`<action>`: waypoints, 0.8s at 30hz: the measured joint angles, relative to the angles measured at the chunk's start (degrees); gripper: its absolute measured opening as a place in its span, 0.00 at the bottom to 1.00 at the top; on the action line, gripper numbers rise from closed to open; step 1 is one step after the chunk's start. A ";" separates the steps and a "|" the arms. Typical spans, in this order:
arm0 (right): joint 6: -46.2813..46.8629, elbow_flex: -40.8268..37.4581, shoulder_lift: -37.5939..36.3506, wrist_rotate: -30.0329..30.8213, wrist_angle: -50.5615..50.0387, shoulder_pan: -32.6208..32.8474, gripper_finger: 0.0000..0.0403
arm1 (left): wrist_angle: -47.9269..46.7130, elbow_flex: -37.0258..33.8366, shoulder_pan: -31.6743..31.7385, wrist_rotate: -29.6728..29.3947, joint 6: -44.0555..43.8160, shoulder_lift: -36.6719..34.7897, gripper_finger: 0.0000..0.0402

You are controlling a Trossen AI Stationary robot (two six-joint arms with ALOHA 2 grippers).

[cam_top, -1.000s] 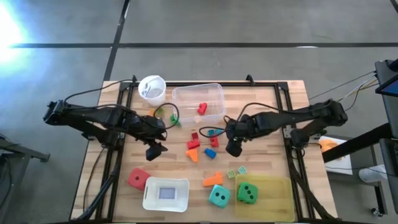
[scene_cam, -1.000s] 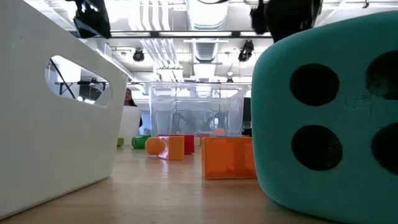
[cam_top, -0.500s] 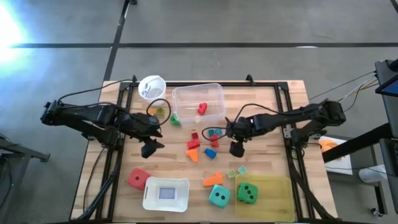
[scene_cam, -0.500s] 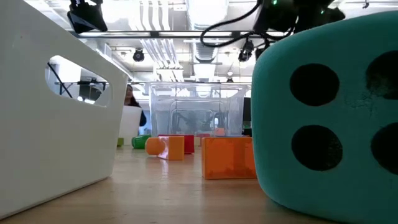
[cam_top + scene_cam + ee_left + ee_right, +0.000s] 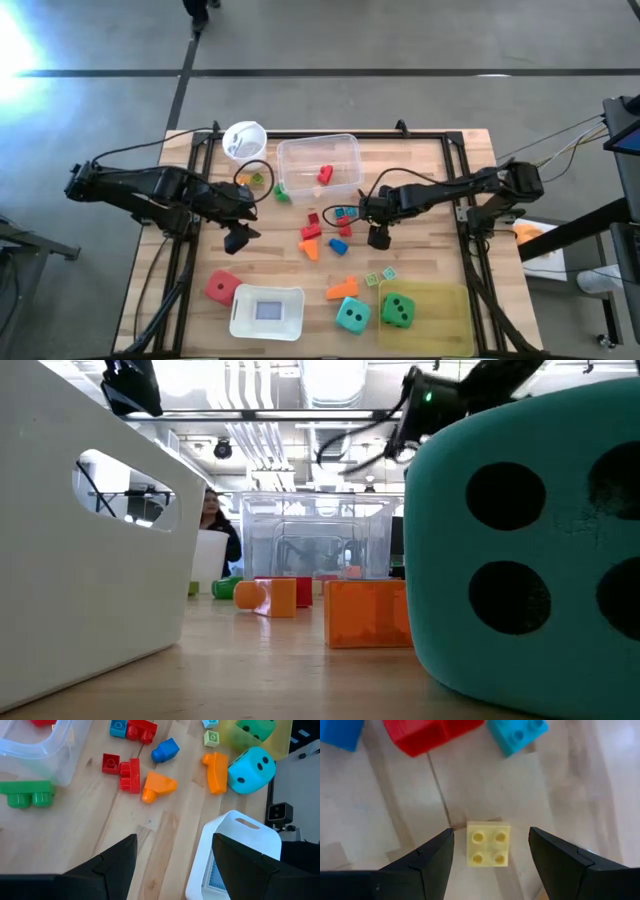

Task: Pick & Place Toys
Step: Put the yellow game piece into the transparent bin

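Here the wooden table (image 5: 420, 290) carries scattered toys. The right hand (image 5: 490, 857) hangs released above a pale yellow block (image 5: 488, 843), which lies between its parted fingers (image 5: 427, 865). The left hand (image 5: 172, 870), also released, grasps nothing near the orange block (image 5: 158, 786).

two dark, jointed arms trailing thin black cables, each hand ending in two broad matte-black fingers (image 5: 427, 865).

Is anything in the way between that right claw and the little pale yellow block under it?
Nothing visible: the pale yellow block lies bare on the table between the open right gripper's fingers, untouched.
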 joint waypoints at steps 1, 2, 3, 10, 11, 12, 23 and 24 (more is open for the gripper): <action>-0.22 -0.08 0.58 -0.49 0.13 0.00 0.62 | 0.00 0.00 0.00 0.00 0.00 -0.03 0.65; -0.22 -0.07 1.16 -0.74 0.30 0.06 0.62 | 0.00 0.00 0.00 0.00 0.02 -0.04 0.65; -0.20 -0.07 1.66 -0.90 0.48 0.13 0.62 | -0.02 0.00 0.00 0.00 0.02 -0.08 0.65; 0.05 -1.27 4.01 -1.16 1.07 0.06 0.59 | -0.14 0.00 0.00 0.00 0.02 -0.60 0.65; 0.25 -1.41 4.16 -1.20 1.05 0.10 0.56 | -0.27 0.00 0.00 0.00 0.02 -0.73 0.65; 0.31 -1.45 4.18 -1.20 1.12 0.13 0.53 | -0.38 0.00 0.00 0.00 0.00 -0.84 0.65; 4.86 -3.04 3.42 -2.37 1.44 0.11 0.32 | -0.78 0.00 -0.02 0.02 -0.46 -0.90 0.65; 5.05 -3.08 3.27 -2.77 1.44 0.11 0.32 | -0.93 0.00 -0.02 0.02 -0.46 -0.87 0.65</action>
